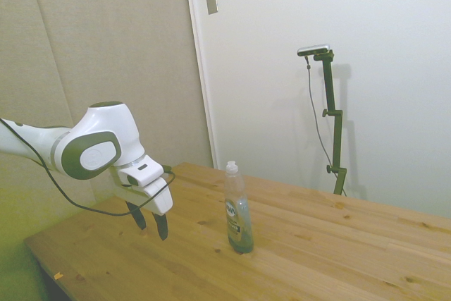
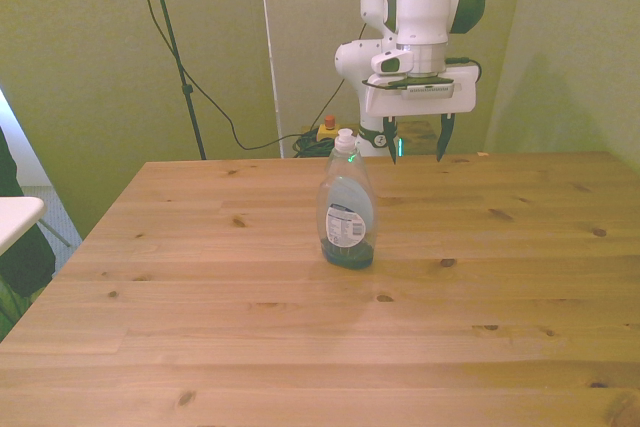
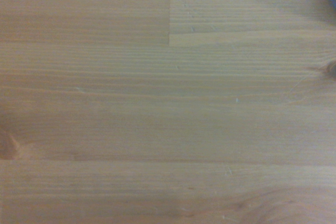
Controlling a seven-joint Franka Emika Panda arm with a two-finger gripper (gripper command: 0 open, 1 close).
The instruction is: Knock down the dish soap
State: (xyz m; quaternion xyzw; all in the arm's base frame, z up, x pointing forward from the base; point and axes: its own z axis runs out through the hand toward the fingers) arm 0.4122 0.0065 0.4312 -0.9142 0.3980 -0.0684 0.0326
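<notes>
Pale walls close in behind a pine surface (image 2: 200, 327) that is bare apart from one bottle. The dish soap (image 1: 239, 215) stands upright near the middle, white cap on top, its blue-and-white label facing the front camera, greenish liquid settled low. My claw (image 1: 149, 223) hangs above the wood, well apart from the bottle, toward the robot's end of the surface. It is released, its two dark fingers (image 2: 390, 142) spread and pointing down, holding nothing. My wrist camera sees mostly wood grain. I judge this to be the approach: no contact yet. Next I should travel toward the bottle and push it high, near the neck, so it topples instead of sliding.
</notes>
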